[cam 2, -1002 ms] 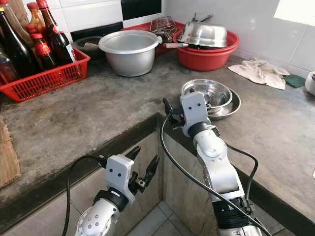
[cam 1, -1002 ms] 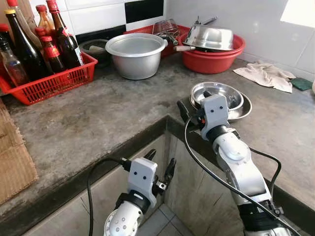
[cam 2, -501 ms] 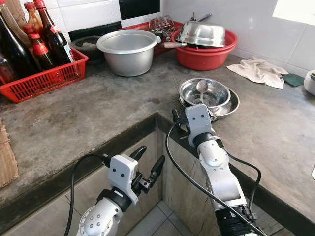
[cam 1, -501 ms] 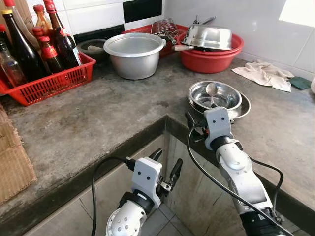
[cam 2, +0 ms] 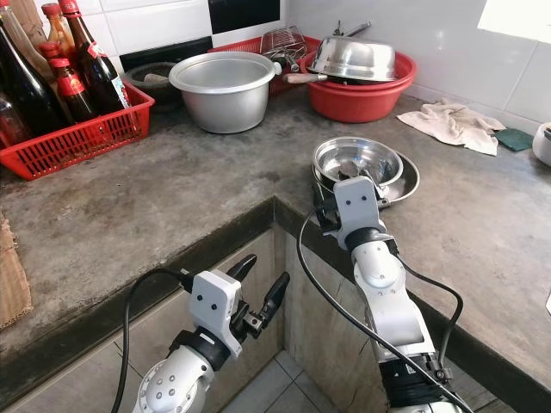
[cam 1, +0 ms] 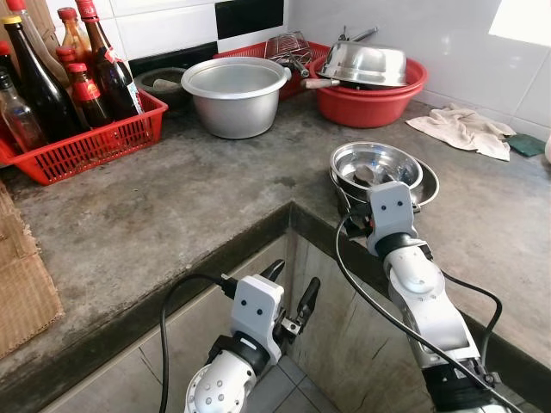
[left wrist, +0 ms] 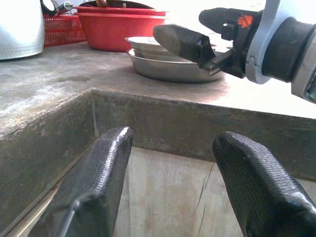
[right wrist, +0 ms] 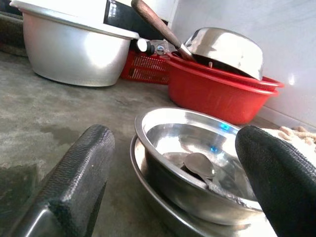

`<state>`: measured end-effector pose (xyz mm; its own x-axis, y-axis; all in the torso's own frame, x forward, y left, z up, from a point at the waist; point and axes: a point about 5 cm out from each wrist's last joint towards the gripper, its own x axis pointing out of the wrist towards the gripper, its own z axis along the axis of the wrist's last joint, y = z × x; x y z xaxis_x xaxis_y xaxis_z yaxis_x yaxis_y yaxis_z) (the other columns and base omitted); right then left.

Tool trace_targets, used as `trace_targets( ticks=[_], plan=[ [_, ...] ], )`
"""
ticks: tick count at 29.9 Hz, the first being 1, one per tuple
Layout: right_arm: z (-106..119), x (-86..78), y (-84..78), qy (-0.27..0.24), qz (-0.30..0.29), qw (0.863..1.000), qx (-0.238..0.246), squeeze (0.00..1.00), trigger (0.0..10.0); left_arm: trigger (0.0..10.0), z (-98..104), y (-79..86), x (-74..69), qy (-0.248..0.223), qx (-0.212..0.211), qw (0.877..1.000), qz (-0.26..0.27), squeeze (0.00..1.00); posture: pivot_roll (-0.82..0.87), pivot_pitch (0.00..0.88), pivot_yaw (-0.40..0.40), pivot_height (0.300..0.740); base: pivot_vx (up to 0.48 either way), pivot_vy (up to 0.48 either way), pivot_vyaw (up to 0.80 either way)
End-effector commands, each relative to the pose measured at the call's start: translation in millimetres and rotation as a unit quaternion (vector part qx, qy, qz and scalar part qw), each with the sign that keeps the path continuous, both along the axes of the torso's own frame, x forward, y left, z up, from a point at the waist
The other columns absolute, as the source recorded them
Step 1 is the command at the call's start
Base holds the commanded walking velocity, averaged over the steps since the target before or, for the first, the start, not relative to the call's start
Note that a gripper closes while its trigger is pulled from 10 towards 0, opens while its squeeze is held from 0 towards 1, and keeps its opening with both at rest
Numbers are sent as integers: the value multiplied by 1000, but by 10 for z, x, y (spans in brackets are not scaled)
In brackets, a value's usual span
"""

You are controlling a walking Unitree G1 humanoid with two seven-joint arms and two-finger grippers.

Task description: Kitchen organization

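Nearest the camera, the left gripper (cam 1: pixel 288 292) hangs low in front of the cabinet face, below the edge of the concrete counter (cam 1: pixel 172 206). Its fingers are spread wide with nothing between them, and it looks idle.

Up at the counter's inner corner, the right gripper (right wrist: pixel 173 163) sits just short of the steel bowl (cam 1: pixel 376 163), fingers parted wide and empty, framing the bowl's near rim in its wrist view. The bowl is nested in a shallow steel plate (cam 2: pixel 406 185), and a spoon (right wrist: pixel 200 165) lies inside it.

My read: this is the approach on the bowl set. Next comes a short push forward, a finger over the rim, then a firm close, because thin steel could slip.

Beyond the bowl stand a big aluminium pot (cam 1: pixel 236 95) and a red basin (cam 1: pixel 370 99) holding an upturned steel bowl. Far left of the bowl sits a red crate of bottles (cam 1: pixel 86 138).
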<state>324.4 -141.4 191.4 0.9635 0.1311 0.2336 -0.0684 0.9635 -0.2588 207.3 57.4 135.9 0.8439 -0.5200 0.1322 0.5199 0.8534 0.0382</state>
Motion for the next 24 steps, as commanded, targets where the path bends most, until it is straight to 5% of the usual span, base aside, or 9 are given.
trace_targets(
  ticks=[1,24],
  plan=[
    [-6,20,-47,1,-10,1000,-4,0,10000,10000,54,-17,-8,-13,-1,1000,-9,0,44,83,-36,740,0,0,0],
    [-144,55,-198,31,-61,998,1,0,10000,10000,60,-33,-13,-15,-5,1000,-9,0,42,76,-36,740,0,0,0]
  ],
)
